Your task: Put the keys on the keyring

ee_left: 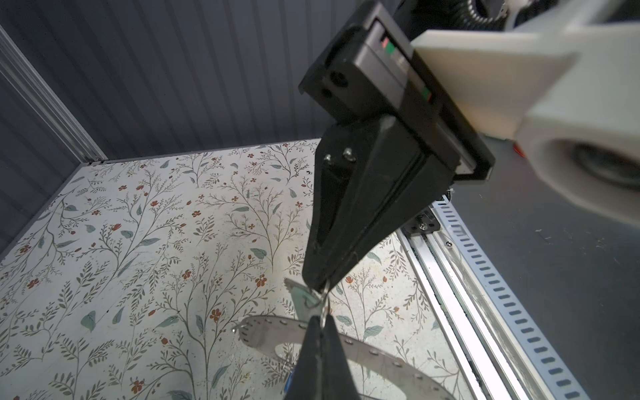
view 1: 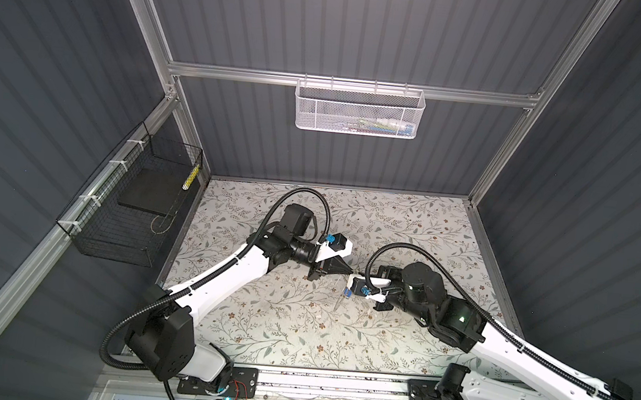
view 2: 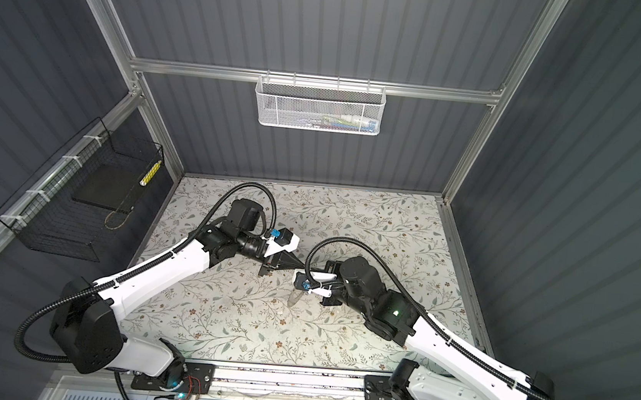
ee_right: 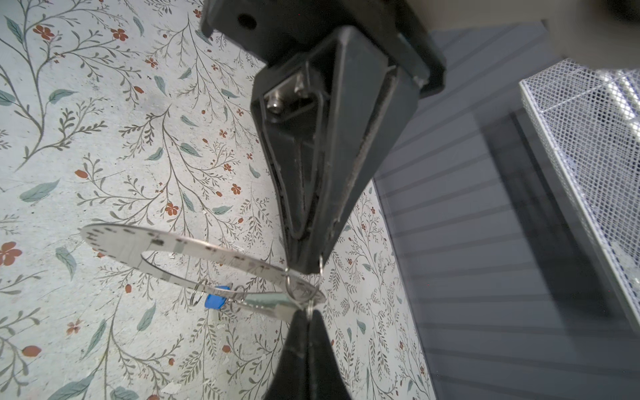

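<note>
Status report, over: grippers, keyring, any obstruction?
Left gripper, right gripper: both shut, tip to tip on a small wire loop. Keyring aloft, blue key dangling beneath. No obstruction seen.

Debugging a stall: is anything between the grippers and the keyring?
Nothing visible. The left gripper and right gripper sit nearly tip to tip at the rim of the keyring, both shut on a small wire loop there. The clear-headed key hangs beside that spot, the blue-headed key further along.
</note>
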You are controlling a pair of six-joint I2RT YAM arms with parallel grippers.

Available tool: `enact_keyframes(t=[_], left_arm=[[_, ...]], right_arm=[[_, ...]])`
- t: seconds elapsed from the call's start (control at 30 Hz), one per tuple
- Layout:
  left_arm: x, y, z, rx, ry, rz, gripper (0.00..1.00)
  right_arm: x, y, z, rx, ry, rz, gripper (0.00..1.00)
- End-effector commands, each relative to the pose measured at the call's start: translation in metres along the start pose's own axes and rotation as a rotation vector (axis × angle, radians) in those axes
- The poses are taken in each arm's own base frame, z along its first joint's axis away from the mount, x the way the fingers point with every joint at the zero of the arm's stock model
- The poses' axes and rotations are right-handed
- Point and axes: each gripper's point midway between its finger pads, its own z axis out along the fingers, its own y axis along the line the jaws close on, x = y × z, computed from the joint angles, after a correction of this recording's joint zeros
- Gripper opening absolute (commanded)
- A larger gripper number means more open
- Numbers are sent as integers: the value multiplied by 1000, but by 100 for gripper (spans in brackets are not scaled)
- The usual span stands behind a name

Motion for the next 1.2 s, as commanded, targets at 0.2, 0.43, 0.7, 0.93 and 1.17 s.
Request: enact_keyframes(t=[0.2, 0.43, 0.7, 0.93, 1.17], left_arm=[[-25, 7, -8, -22, -66, 39, 0], [-32, 13, -10, -48, -115, 39, 0], [-41, 14, -15, -31, -191, 64, 0], [-43, 13, -16, -9, -208, 89, 0], [-46, 11, -18, -8, -212, 111, 0]], right_arm=[[6, 9, 6, 3, 19, -34, 0], [-1, 5, 11, 18, 1, 35, 7], [-5, -8, -4, 61, -50, 170, 28], [-6, -15, -21, 84, -111, 291, 31], [-22, -35, -34, 90, -227, 432, 28]])
